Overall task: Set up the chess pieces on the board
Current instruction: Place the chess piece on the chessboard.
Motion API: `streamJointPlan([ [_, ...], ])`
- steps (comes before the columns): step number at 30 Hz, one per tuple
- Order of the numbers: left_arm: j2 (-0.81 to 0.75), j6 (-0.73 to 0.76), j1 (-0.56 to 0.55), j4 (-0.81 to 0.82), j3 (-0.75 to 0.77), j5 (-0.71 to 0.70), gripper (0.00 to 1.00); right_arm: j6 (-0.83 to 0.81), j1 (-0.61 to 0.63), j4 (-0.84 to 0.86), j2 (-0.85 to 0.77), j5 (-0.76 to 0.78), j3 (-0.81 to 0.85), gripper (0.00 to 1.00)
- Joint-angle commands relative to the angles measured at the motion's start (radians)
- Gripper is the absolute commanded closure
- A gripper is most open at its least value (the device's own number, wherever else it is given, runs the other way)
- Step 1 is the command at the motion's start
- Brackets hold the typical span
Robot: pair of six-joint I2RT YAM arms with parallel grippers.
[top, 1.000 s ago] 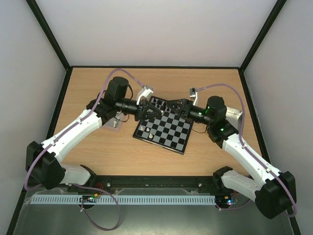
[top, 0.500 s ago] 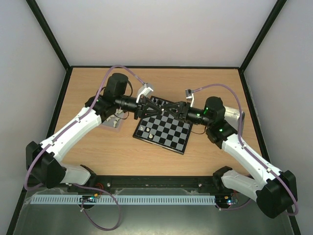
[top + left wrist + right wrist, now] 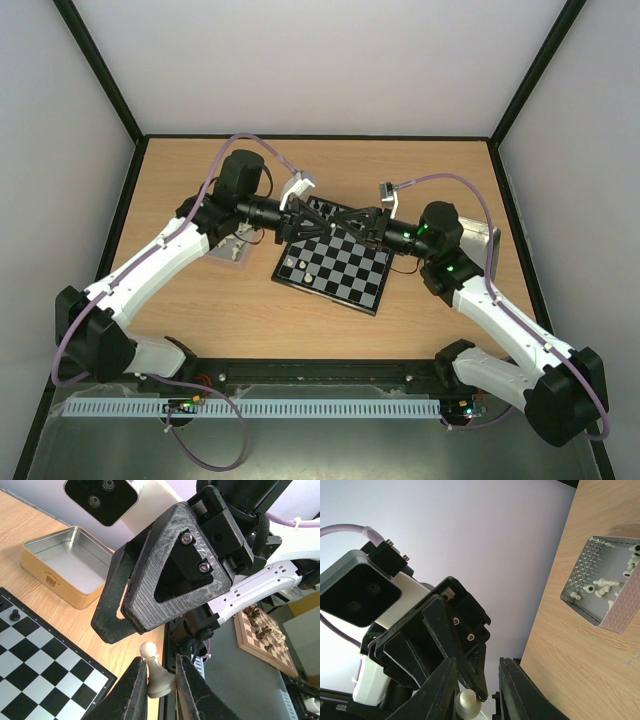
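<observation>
Lower centre of the left wrist view, the left end effector (image 3: 160,686) pinched a cream pawn (image 3: 156,670); the right end effector (image 3: 476,692) straddled it, jaws partly open.

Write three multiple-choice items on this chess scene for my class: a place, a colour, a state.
1. Where is the open gold tin? A in an end effector. B on the table beside the chessboard. C on the chessboard.
2. What colour is the pawn in the left end effector? A cream-white. B black. C red.
3. How is the left end effector? A wide open, empty. B out of view. C shut on the pawn.
Answers: 1 B, it rests on wood past the chessboard's border. 2 A, it is pale against the black fingers. 3 C, both fingers press its sides.
</observation>
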Motion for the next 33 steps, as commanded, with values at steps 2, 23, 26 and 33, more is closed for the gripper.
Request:
streamJointPlan([
  [2,0.011,-0.006,-0.005,0.025,0.031,0.011,0.87,0.01,0.005,0.053,-0.022,-0.037,-0.008,0.76],
  [23,0.01,-0.045,-0.004,0.067,0.02,0.01,0.86,0.027,0.036,0.071,-0.022,-0.049,-0.012,0.98],
  [26,0.008,-0.049,-0.005,0.055,0.019,-0.011,0.74,0.022,0.036,0.066,-0.026,-0.012,-0.017,0.98],
  [33,-0.029,-0.099,0.016,0.031,-0.038,-0.214,0.32,-0.171,0.036,-0.148,-0.027,0.15,0.012,0.98],
])
